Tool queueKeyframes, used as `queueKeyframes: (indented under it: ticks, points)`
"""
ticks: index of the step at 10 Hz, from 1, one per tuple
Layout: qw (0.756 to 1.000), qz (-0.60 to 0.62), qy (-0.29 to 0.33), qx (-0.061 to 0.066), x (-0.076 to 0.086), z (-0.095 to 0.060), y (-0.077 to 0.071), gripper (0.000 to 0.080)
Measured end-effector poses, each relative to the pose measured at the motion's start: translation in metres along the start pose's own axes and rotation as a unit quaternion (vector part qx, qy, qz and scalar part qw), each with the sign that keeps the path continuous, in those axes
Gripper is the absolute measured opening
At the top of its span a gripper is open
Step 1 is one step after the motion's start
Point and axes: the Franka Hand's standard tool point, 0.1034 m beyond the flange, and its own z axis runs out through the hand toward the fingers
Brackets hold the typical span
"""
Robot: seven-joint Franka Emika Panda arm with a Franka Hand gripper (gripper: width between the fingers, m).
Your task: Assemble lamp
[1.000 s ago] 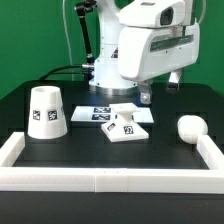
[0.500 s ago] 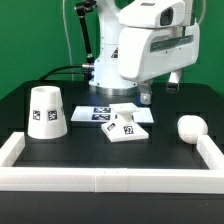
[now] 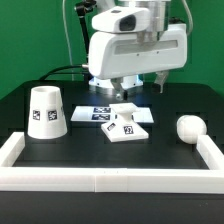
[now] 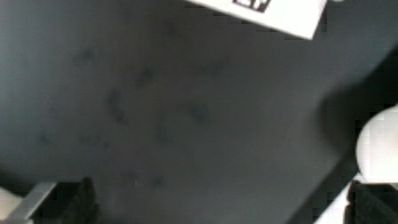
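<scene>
In the exterior view the tapered white shade [image 3: 45,110] stands at the left. The small square base [image 3: 125,128] lies in the middle, just in front of the marker board [image 3: 97,113]. The round-headed bulb [image 3: 190,128] lies at the right. My gripper [image 3: 146,88] hangs above the table behind the base and touches nothing. In the wrist view the gripper [image 4: 214,205] is open and empty, with one dark finger at each lower corner. A tagged white corner [image 4: 276,12] and a rounded white part [image 4: 381,150] show at that view's edges; I cannot tell which parts they are.
A low white wall [image 3: 110,181] borders the black table along the front and both sides. The arm's base and cables stand at the back, behind the marker board.
The arm's hand has swung toward the exterior view's left and now hangs behind the base. The lamp parts have not moved.
</scene>
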Motion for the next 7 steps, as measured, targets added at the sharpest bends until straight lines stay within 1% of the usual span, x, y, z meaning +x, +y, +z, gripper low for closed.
queueKeyframes:
  ticks: [3,4,5,7]
  points:
    - [0.995,0.104,-0.001,0.003,0.001,0.001,-0.003,0.0699]
    - [0.995,0.097,-0.001,0.004,0.001,0.002,-0.002,0.0699]
    - [0.995,0.103,0.0,0.006,-0.003,0.004,-0.002,0.0699]
    - [0.994,0.105,-0.001,0.005,-0.027,0.014,-0.014,0.0699]
